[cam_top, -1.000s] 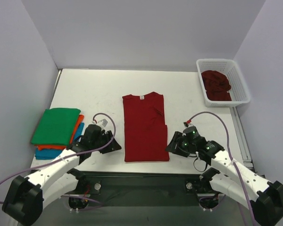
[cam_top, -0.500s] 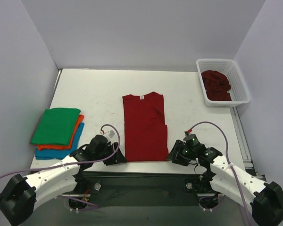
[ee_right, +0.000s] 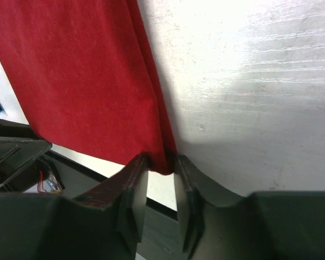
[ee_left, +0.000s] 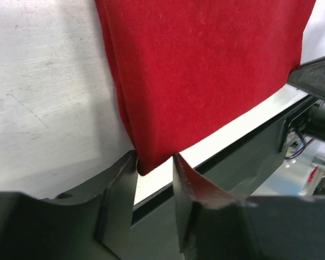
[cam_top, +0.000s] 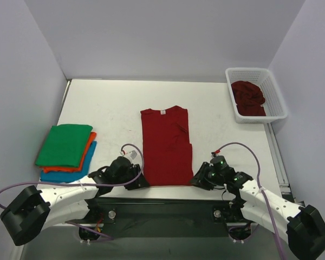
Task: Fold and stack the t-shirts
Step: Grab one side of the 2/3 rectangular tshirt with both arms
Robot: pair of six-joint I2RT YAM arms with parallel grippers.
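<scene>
A dark red t-shirt (cam_top: pixel 167 146) lies flat on the white table, folded lengthwise, its white neck label at the far end. My left gripper (cam_top: pixel 142 183) (ee_left: pixel 154 165) stands open around the shirt's near left corner (ee_left: pixel 206 70); the cloth touches one finger, with a gap to the other. My right gripper (cam_top: pixel 195 181) (ee_right: pixel 161 165) is closing on the near right corner (ee_right: pixel 81 70), cloth filling the space between its fingers. A stack of folded t-shirts (cam_top: pixel 65 145), green over orange over blue, sits at the left.
A white mesh basket (cam_top: pixel 276 92) at the back right holds crumpled dark red shirts (cam_top: pixel 248 96). The table's near edge (ee_left: pixel 233 130) and the dark base frame run just in front of both grippers. Grey walls enclose the table on three sides.
Both grippers have moved down to the near edge at the shirt's bottom corners. The right jaws are closing on the cloth; the left jaws have narrowed.
</scene>
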